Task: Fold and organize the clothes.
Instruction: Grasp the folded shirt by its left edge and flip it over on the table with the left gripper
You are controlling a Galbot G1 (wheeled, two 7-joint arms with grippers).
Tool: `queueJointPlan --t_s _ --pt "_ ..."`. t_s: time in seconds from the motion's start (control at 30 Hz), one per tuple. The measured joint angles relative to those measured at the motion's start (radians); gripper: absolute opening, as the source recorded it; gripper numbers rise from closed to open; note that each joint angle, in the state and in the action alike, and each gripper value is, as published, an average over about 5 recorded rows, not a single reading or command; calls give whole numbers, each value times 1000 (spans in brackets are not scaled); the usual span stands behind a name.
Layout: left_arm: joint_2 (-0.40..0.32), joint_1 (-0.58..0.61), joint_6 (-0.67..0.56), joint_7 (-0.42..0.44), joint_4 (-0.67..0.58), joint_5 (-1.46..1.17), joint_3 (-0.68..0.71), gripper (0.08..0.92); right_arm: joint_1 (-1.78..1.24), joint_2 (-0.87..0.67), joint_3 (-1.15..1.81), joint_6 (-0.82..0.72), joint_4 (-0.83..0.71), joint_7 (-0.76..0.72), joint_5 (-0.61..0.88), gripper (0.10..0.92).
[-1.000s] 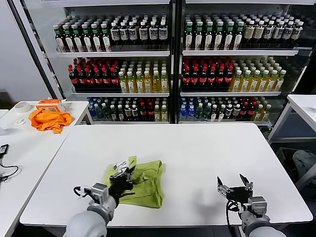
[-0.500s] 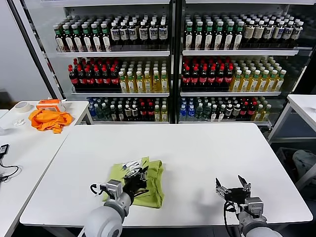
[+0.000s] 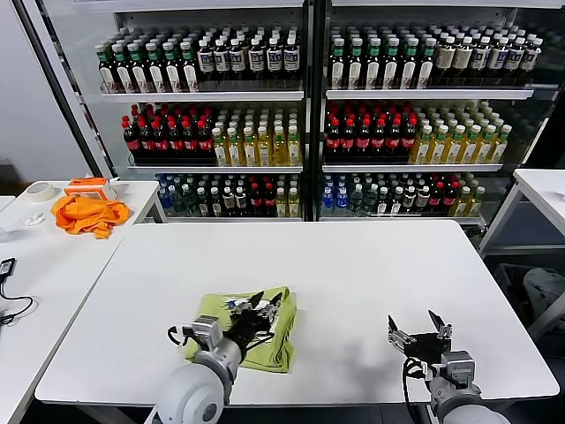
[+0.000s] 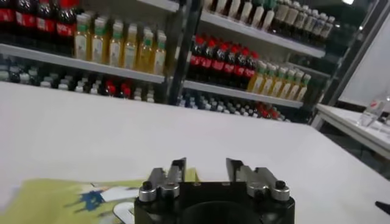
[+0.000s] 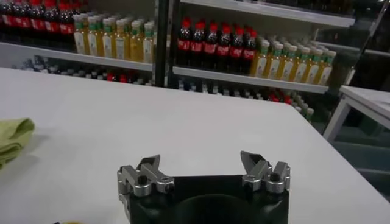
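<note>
1. Where a second ago it pinched cloth, the left pincer [image 3: 262, 303] now stands spread over the folded lime T-shirt [image 3: 278, 340] on the white bench [image 3: 353, 265].
2. Fold released; right pincer [image 3: 420, 329] waits spread, well apart.

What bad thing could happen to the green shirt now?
The left gripper hangs open right over the folded lime T-shirt, so a finger might snag the cloth and undo the fold. The shirt also lies near the front edge of the white table, so a nudge could slide it off.
</note>
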Motion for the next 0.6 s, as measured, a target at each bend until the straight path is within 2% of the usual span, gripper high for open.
queueJointPlan --t_s 0.2,0.3,0.6 --pt "47 58 0 -6 5 80 -88 765 -6 -5 1 9 4 -4 0 823" --pt "58 88 0 -5 24 127 -119 812 -10 -9 2 12 7 -5 0 823" --pt "56 120 0 4 94 208 -154 823 -26 -15 11 24 15 -6 -1 823"
